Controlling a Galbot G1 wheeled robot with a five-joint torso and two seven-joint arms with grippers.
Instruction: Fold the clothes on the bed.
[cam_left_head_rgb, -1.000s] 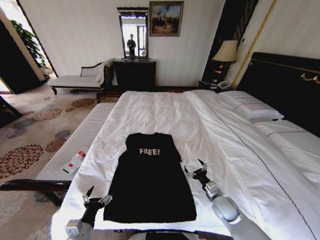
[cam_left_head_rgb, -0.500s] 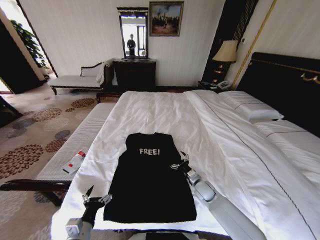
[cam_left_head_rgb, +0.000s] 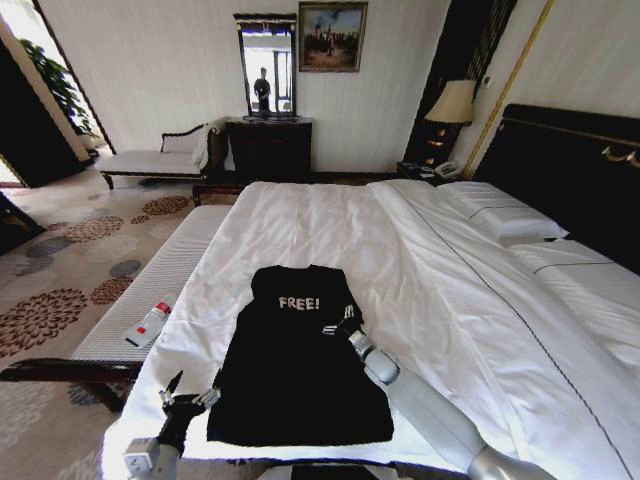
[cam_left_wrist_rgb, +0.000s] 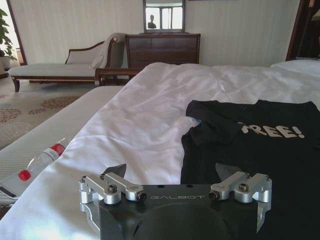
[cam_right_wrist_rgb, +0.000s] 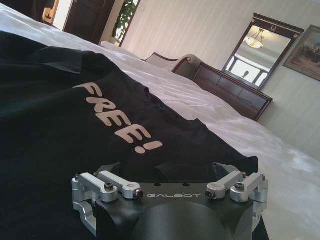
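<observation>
Black cotton, the T-shirt (cam_left_head_rgb: 300, 355) lies flat on the near end of the bed (cam_left_head_rgb: 450, 270) in the head view, long axis running away from the robot, hem nearest; the right gripper (cam_left_head_rgb: 338, 322) reaches over its chest by the right sleeve, the left gripper (cam_left_head_rgb: 188, 398) hovers just outside the left hem corner. From the left wrist, spread fingers face bare sheet, shirt to the right. From the right wrist, released fingers sit low by the lettering's right end.
</observation>
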